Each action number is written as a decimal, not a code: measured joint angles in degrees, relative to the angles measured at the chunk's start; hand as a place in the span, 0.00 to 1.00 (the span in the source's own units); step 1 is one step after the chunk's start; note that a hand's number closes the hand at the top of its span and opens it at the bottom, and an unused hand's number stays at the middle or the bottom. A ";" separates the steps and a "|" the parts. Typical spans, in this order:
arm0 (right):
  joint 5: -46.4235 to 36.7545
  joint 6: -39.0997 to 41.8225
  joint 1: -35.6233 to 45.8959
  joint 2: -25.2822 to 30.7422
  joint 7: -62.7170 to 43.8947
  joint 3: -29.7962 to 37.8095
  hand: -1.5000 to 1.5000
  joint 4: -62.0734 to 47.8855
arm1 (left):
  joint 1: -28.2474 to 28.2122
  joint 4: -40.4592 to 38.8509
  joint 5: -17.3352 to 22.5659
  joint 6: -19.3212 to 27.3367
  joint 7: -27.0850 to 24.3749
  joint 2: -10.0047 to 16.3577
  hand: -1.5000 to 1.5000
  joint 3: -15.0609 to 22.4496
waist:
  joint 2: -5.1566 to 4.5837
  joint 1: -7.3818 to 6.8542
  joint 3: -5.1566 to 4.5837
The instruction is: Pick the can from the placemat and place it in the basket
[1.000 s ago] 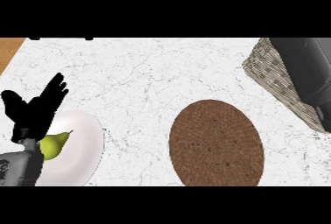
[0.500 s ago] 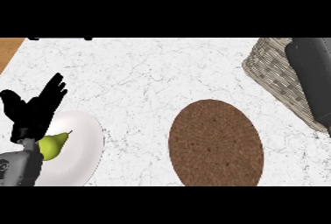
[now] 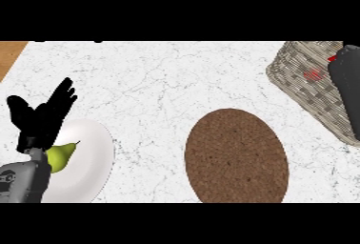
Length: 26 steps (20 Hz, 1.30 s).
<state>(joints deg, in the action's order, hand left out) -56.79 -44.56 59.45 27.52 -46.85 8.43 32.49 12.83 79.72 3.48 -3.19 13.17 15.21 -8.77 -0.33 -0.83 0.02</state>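
The brown oval placemat (image 3: 235, 155) lies in the middle of the counter with nothing on it. At the upper right stands the wicker basket (image 3: 299, 88). Red patches of the can (image 3: 315, 74) show inside it, mostly hidden. My right hand (image 3: 346, 81) is a dark shape over the basket's right side, right beside the red; its grip cannot be made out. At the left edge my left hand (image 3: 38, 119) rests open, pointing up, far from the placemat and basket.
A white plate (image 3: 88, 164) with a green pear (image 3: 62, 155) on it lies at the lower left, partly under my left forearm. A wooden strip (image 3: 10, 55) shows at the top left corner. White marble counter lies between plate and placemat.
My right arm has shifted to the right, uncovering more of the basket and the red patches inside it. The left hand has not moved.
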 measured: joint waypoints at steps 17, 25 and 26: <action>12.57 -9.26 -7.70 3.93 7.83 12.33 0.00 16.87 | -3.04 1.61 -0.14 0.26 0.09 -0.06 0.50 -1.10 | 1.01 2.36 -0.02; 25.00 0.53 -29.10 4.66 6.11 15.26 0.00 41.93 | -4.64 1.94 0.52 0.30 0.33 1.02 0.50 -3.03 | 1.62 4.81 -0.04; 26.51 2.26 -32.02 5.05 5.70 15.83 0.00 45.29 | -4.91 2.42 0.55 0.32 0.42 1.07 0.50 -3.09 | 1.60 4.80 -0.03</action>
<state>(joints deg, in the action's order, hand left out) -30.28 -42.30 27.43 32.57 -41.15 24.26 77.78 7.91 82.14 4.02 -2.87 13.58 16.28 -11.87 1.28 3.97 -0.01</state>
